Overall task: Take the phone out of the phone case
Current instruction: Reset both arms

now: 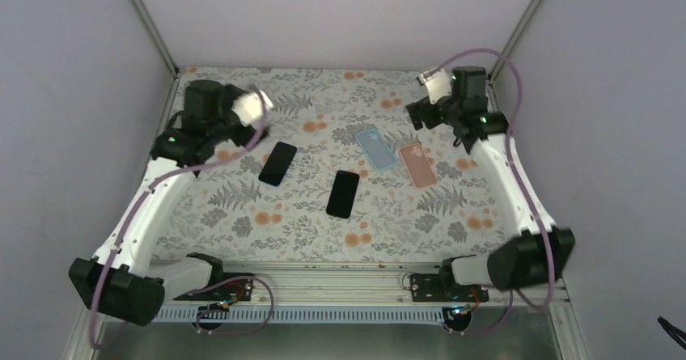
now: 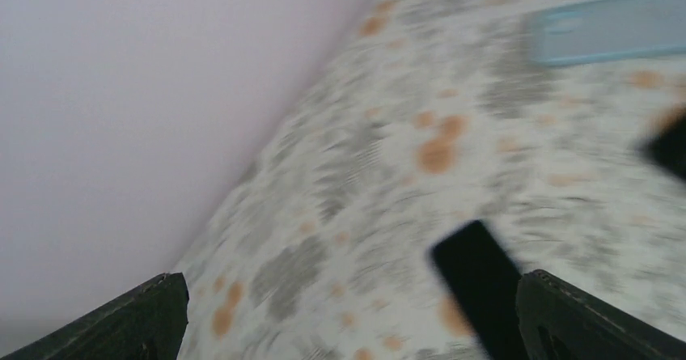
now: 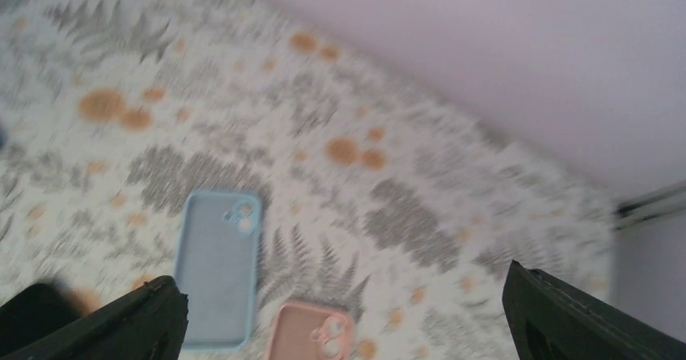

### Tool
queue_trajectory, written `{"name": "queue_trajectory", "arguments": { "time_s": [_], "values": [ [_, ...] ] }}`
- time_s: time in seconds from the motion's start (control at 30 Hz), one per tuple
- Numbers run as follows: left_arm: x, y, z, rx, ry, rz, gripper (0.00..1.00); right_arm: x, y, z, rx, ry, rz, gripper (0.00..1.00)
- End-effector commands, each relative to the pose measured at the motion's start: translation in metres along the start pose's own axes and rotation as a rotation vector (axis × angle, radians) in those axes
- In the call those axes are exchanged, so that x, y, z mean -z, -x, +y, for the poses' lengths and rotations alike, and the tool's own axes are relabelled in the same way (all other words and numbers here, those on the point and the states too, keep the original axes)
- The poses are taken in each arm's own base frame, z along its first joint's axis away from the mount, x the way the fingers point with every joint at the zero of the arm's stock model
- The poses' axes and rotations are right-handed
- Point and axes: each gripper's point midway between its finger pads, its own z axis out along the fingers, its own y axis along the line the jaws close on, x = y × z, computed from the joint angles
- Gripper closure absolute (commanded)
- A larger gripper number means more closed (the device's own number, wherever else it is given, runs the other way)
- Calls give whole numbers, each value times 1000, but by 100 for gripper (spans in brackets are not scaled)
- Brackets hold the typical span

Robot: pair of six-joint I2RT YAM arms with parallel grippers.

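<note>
Two black phones lie bare on the flowered cloth, one at the left (image 1: 277, 163) and one in the middle (image 1: 343, 193). A light blue case (image 1: 376, 148) and a pink case (image 1: 417, 165) lie flat to their right, both looking empty. My left gripper (image 1: 245, 133) is raised by the left phone, open and empty. Its blurred wrist view shows the left phone (image 2: 477, 283) by the right finger (image 2: 582, 319) and the blue case (image 2: 615, 24). My right gripper (image 1: 421, 116) hovers open behind the cases. Its wrist view shows the blue case (image 3: 217, 267) and the pink case (image 3: 311, 332).
The flowered cloth (image 1: 243, 214) covers the table. Pale walls close it in at the back and both sides. A metal rail (image 1: 340, 283) with the arm bases runs along the near edge.
</note>
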Motion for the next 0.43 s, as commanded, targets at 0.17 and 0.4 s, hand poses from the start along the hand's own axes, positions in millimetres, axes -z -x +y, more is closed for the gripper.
{"name": "queue_trajectory", "arguments": {
  "time_s": [0.17,0.4],
  "values": [
    [4,-96,142,485,435,27,0,10,-22,-58,-106,-394,-154,0],
    [2,-109,141,529,449,34,0,-13,-54,-53,-114,-397,-111,0]
  ]
}}
